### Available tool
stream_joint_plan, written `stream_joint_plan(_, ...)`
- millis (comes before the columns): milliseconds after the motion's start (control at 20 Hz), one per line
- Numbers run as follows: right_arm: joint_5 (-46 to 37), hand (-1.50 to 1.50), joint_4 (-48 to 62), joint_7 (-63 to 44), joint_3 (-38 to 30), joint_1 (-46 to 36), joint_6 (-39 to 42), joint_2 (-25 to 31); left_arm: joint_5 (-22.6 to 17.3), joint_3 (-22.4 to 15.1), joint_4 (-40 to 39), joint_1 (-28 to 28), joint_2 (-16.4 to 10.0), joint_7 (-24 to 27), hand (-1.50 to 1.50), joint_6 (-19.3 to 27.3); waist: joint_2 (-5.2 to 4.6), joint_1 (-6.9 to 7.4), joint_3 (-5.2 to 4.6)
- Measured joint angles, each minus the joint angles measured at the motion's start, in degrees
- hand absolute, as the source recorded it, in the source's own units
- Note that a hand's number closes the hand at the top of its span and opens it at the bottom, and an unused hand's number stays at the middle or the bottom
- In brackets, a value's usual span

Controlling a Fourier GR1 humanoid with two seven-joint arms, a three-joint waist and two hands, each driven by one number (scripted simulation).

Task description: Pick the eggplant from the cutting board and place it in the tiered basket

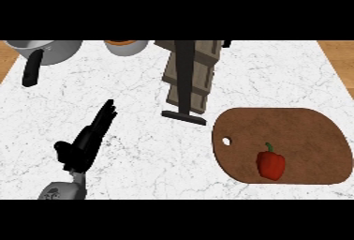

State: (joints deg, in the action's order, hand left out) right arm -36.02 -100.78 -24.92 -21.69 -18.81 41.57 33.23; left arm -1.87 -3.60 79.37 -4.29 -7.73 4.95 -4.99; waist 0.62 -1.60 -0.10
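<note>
The white marbled table point(276, 79) carries a grey saucepan point(55, 49) at its far left corner, with its black handle point(31, 70) pointing toward the near edge. To its right, not touching, stands a pale bowl point(128, 48) with an orange interior. Wooden floor point(340, 49) shows beyond the table's sides.

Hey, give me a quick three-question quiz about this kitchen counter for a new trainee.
1. True or false: the red pepper lies on the cutting board.
2. Multiple choice: in the head view, where does the tiered basket stand relative to the board? A) up and to the left of it; B) on top of it; C) to the right of it.
3. Fill in the blank: the left robot hand holds nothing, and its fingers are ___.

Key: 1 true; 2 A; 3 straight.
</note>
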Motion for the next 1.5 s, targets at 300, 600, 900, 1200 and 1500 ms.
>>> stream_joint_plan(300,12.2,1.50,-6.6,-10.2,-7.9,-12.0,2.1,-4.4,0.4,-0.5,-0.7,-0.6,0.7,-0.4,0.00,0.1,0.07,0.50,-0.03)
stream_joint_plan(600,19.4,1.50,-5.9,-23.1,-5.6,-29.1,1.3,-3.6,0.8,-0.8,-1.7,-1.8,1.0,0.0,0.00,-0.3,-0.18,1.57,-0.08)
stream_joint_plan(900,19.6,1.50,3.4,-30.4,-0.1,-46.1,-4.1,-3.6,0.9,-0.5,-2.6,-2.3,0.9,0.6,0.00,-0.9,-0.35,2.38,-0.11)
stream_joint_plan(1200,15.0,1.50,18.0,-32.7,5.7,-59.5,-8.2,-6.1,0.7,-0.6,-2.0,-2.8,1.0,0.0,0.00,-1.5,-0.63,3.22,-0.11)
stream_joint_plan(1500,9.6,1.50,33.3,-31.0,8.7,-68.8,-12.6,-10.5,1.1,-1.0,-1.3,-2.5,1.1,-0.1,0.00,-1.6,-0.91,3.69,-0.07)
